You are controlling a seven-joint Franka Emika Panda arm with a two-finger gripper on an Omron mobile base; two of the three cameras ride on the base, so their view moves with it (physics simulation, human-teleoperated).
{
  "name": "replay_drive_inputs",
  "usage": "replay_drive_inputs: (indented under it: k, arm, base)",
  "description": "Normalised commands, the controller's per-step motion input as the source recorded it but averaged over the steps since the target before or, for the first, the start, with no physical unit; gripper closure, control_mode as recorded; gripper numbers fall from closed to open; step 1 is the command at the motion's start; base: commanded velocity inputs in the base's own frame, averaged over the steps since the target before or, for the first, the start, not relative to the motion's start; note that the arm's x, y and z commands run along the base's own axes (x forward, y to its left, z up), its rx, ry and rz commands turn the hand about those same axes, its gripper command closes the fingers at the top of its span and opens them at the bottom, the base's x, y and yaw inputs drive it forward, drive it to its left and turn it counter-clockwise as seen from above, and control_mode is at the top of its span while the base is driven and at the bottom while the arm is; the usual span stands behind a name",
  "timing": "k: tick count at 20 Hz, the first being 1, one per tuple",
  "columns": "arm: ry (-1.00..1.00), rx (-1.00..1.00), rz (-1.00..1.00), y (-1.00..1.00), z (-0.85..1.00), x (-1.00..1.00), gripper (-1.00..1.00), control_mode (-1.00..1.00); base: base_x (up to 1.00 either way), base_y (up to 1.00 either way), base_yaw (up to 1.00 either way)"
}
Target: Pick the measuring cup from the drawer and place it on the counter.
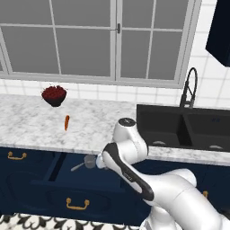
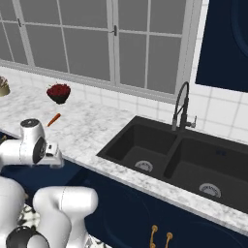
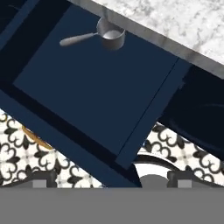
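The wide navy drawer (image 1: 45,194) is pulled out below the counter (image 1: 36,126); its dark blue floor (image 3: 87,96) is bare but for the cup. The measuring cup (image 3: 111,37), small and grey, lies at the drawer's back just under the counter's edge (image 3: 175,26), upright, its thin handle pointing away to one side. In the left base view the cup (image 1: 89,161) sits right beside my hand. My gripper (image 3: 113,180) hangs above the drawer, facing down into it, open, tips wide apart with nothing between them, well short of the cup.
A dark bowl of red berries (image 1: 54,95) and a carrot (image 1: 67,122) lie on the counter left of the arm. The black sink (image 1: 188,126) with its faucet (image 1: 191,87) is to the right. Patterned floor tiles (image 3: 17,153) show below the drawer front.
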Motion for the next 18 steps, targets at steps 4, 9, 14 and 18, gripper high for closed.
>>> replay_drive_inputs:
  k: [4, 9, 14, 18]
  arm:
    - [0.14, 0.07, -0.23, 0.69, -0.26, 0.18, -1.0, -1.0]
    - [0.09, 0.0, -0.09, 0.46, -0.41, 0.48, -1.0, -1.0]
    - [0.16, -0.03, -0.03, 0.22, -0.43, 0.45, -1.0, -1.0]
    - [0.33, -0.1, -0.03, 0.29, -0.7, 0.05, -1.0, -1.0]
  base:
    - [0.0, 0.0, 0.0]
    - [0.0, 0.0, 0.0]
    - [0.0, 0.0, 0.0]
    - [0.0, 0.0, 0.0]
